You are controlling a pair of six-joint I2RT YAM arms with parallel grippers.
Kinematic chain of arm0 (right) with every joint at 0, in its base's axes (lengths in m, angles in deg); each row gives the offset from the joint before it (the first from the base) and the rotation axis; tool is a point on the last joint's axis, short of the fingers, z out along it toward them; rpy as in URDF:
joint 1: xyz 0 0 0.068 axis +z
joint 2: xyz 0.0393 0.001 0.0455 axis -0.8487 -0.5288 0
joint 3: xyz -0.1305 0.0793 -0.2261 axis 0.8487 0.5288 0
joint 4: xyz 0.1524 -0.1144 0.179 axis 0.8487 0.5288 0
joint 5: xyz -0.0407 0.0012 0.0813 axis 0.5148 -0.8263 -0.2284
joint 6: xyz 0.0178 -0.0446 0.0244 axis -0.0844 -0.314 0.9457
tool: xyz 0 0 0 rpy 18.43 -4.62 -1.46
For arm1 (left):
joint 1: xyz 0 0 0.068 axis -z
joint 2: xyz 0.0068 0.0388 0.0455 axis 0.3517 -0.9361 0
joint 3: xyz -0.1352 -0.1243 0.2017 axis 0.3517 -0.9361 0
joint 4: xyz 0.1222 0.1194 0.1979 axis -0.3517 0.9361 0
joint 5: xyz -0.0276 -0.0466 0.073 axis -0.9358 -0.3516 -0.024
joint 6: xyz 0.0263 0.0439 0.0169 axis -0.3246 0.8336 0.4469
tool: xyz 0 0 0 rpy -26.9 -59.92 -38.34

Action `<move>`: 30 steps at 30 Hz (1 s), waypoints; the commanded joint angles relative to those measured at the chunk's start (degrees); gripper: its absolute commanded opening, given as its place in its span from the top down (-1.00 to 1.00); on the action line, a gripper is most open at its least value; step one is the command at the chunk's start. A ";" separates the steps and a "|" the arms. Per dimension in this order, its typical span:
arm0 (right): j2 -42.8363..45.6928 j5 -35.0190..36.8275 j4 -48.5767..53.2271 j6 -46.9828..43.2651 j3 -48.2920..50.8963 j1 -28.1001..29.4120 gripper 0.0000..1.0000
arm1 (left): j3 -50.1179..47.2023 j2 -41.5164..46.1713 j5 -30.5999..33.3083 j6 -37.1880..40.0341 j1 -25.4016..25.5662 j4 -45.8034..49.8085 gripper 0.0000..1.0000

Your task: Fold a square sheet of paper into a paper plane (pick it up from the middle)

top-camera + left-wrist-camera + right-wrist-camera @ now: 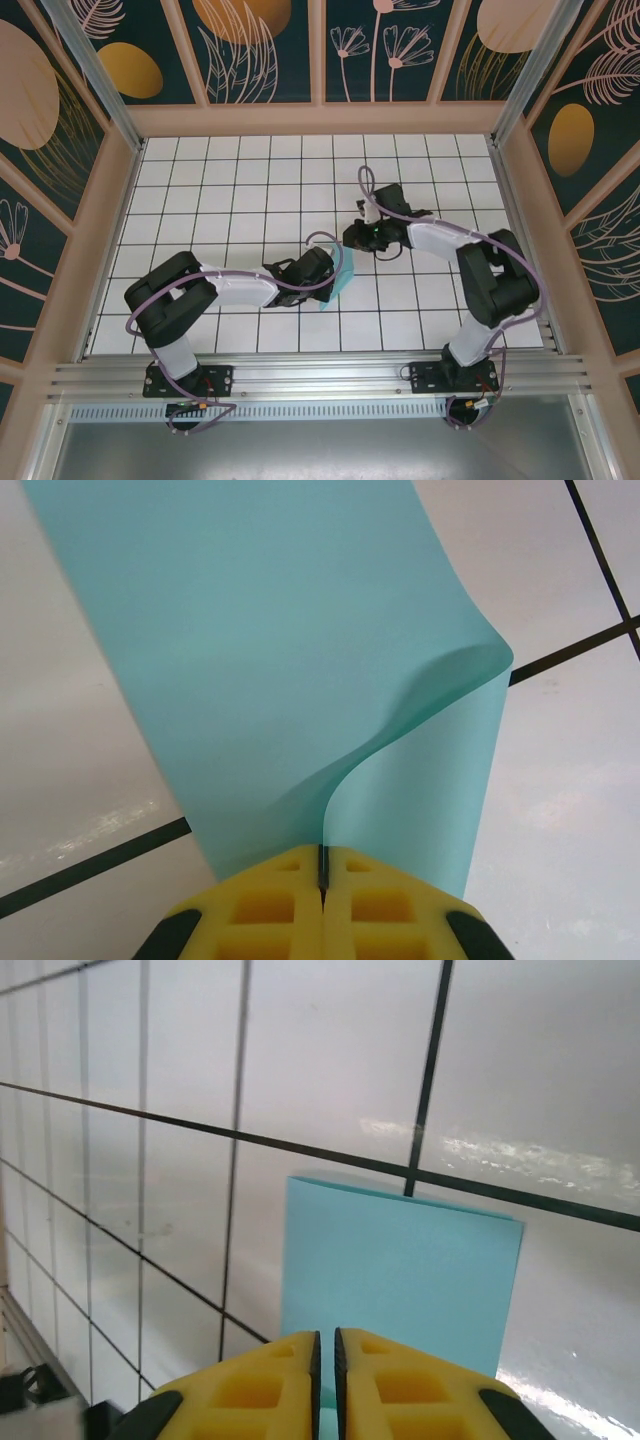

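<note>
Paper first: the thin light turquoise sheet of paper (300, 630) is doubled over on itself, one layer curling up in a soft loop. My left gripper (322, 854) has its yellow fingers (270, 910) pressed tight together on the sheet's near edge. From above, the sheet lies around the middle of the white grid-tiled table (220, 180), a little to the near side, just beside both my wrists. My right gripper (326, 1338) points at a flat folded panel of the sheet. Its fingers stand almost together with a thin slit between them, and they do not pinch the paper.
</note>
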 commanded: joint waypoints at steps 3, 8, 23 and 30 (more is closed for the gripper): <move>6.83 -4.18 -6.59 5.57 9.22 -0.10 0.83 | -0.44 1.29 -1.07 -1.28 -0.27 -1.88 0.88; 11.58 -6.48 -11.30 8.95 16.83 0.84 0.91 | -0.55 0.99 -1.33 -1.89 -0.33 -2.31 0.88; 5.73 -6.05 -10.58 8.40 15.63 4.91 0.91 | -0.71 1.28 -0.09 -2.45 -0.27 -1.47 0.89; 5.03 -4.29 -8.70 7.22 13.21 4.75 0.91 | -1.14 3.21 0.74 -2.57 -0.27 -2.05 0.89</move>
